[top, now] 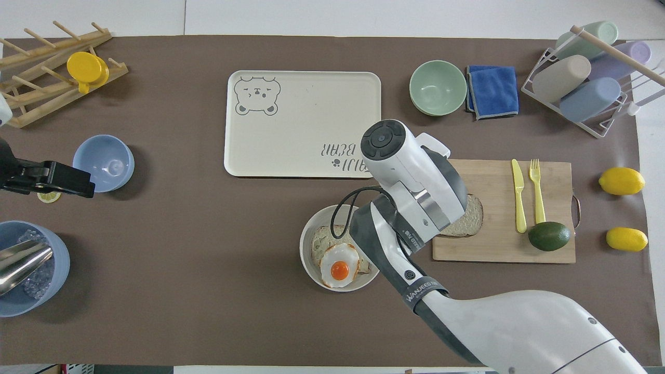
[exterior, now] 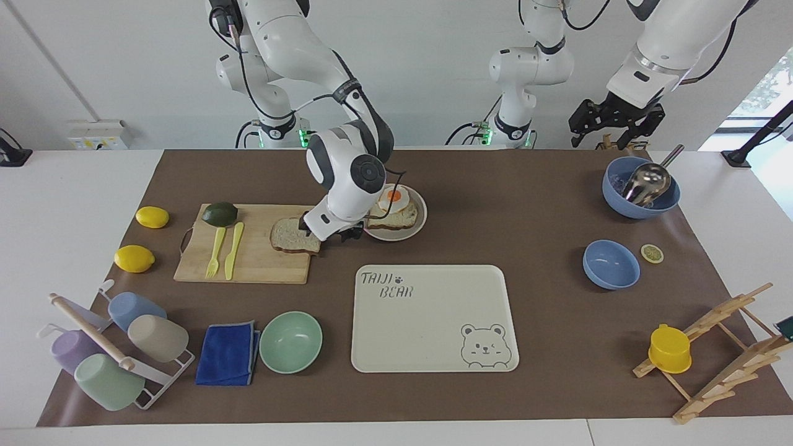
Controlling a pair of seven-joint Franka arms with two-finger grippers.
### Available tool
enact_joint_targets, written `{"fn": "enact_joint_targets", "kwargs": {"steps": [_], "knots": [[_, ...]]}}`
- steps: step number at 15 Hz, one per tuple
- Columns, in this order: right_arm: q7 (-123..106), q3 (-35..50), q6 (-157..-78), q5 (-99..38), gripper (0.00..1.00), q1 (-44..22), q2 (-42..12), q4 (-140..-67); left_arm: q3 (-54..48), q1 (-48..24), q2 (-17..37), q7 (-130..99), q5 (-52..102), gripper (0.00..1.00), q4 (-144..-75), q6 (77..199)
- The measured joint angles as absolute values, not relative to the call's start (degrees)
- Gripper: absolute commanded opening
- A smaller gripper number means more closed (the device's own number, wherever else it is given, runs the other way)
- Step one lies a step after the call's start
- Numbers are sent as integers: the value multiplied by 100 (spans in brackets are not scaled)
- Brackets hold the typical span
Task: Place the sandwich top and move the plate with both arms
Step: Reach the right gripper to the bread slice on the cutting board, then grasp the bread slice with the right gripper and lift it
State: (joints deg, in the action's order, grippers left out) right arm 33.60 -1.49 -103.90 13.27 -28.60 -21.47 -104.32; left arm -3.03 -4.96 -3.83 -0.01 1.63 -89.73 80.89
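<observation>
Overhead view shows the plate (top: 310, 259) on the brown mat, nearer the robots than the cream tray (top: 304, 104); in it lies a pale bread slice (top: 324, 241) with a fried egg (top: 340, 266) on top. The sandwich top (exterior: 291, 236) lies flat on the wooden cutting board (top: 550, 249), at the board's end closest to the plate, and most of it is covered from above by the right arm's wrist. The right hand (exterior: 331, 234) is down at that slice's plate-side edge. Its fingers are hidden under the white wrist from above, but in the facing view they look apart, not clamped on the bread.

Toward the left arm's end of the bench, a large blue bowl (exterior: 619, 198) holds a metal scoop (exterior: 647, 181) and what looks like ice. A smaller blue bowl (exterior: 611, 264) beside a lemon slice (exterior: 652, 253) has nothing in it. The mint green bowl (top: 437, 87) next to the folded blue cloth (top: 492, 91) also holds nothing. A wire rack (top: 597, 127) carries four pastel cups lying on their sides. A yellow cup (exterior: 670, 349) hangs on the wooden drying rack (exterior: 725, 365), which is cut off at the frame edge.

The left hand (exterior: 616, 127) waits in the air near the smaller blue bowl, fingers apart and holding nothing; from above only its black tip shows at the frame edge.
</observation>
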Motion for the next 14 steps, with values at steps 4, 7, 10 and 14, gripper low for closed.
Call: {"fn": "enact_joint_targets", "kwargs": {"steps": [4,7,10,14], "knots": [[3360,-157,-10586,1331,82,-2856,-2005,-10812,-303,-496,-383,-1,163,100,-8973,8089],[3360,-155,-10588,1362,80,-2857,-1990,-10904,-303,-496,-383,-1,163,100,-8973,8090],[3360,-153,-10588,1499,76,-2860,-1989,-10953,-303,-496,-383,-1,163,100,-8973,8090],[3360,-151,-10586,1521,72,-2869,-1987,-11017,-304,-496,-383,-1,163,100,-8973,8090]]}}
